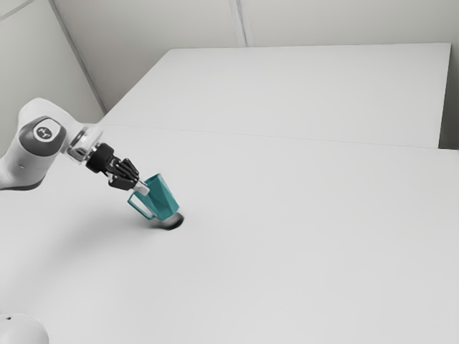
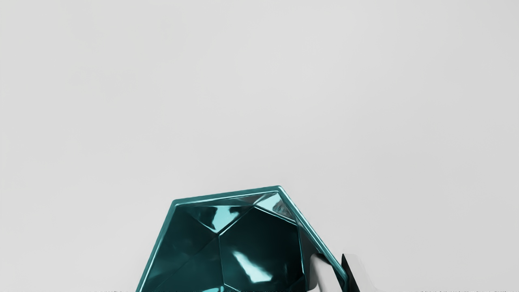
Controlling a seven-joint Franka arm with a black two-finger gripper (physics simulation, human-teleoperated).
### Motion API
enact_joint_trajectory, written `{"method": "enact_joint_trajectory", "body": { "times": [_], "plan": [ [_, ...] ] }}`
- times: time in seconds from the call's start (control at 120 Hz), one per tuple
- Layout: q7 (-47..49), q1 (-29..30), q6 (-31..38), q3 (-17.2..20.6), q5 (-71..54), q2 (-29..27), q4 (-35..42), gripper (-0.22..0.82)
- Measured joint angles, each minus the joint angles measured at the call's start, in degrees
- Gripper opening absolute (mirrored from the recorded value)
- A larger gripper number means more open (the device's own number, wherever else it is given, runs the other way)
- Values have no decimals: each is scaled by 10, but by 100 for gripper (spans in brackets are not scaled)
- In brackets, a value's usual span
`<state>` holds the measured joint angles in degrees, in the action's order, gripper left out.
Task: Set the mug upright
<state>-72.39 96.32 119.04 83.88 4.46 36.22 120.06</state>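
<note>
End effector (image 1: 141, 188) left of centre in exterior view, closed on wall of teal mug (image 1: 162, 201), one finger inside, one outside, mug tilted, lying to fingertips' lower right, over tabletop (image 1: 301, 236)

The mug (image 1: 162, 200) is teal, the table (image 1: 301, 236) white.

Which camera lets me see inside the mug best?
The wrist view, because it looks into the mug, at its shiny inner walls. The exterior view shows the mug tilted, from the side: mostly its outer wall and handle.
</note>
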Motion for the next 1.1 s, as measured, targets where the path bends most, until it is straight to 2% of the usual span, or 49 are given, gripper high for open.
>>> {"method": "enact_joint_trajectory", "body": {
  "times": [0.3,0.8,1.0,1.1],
  "plan": [
    [36,-5,-1,0,-22,0,1,-4],
    [69,-13,-7,6,-23,6,2,23],
    [76,-9,-11,34,-18,2,-8,28],
    [80,-7,-17,49,-16,-24,-39,30]
  ]
}}
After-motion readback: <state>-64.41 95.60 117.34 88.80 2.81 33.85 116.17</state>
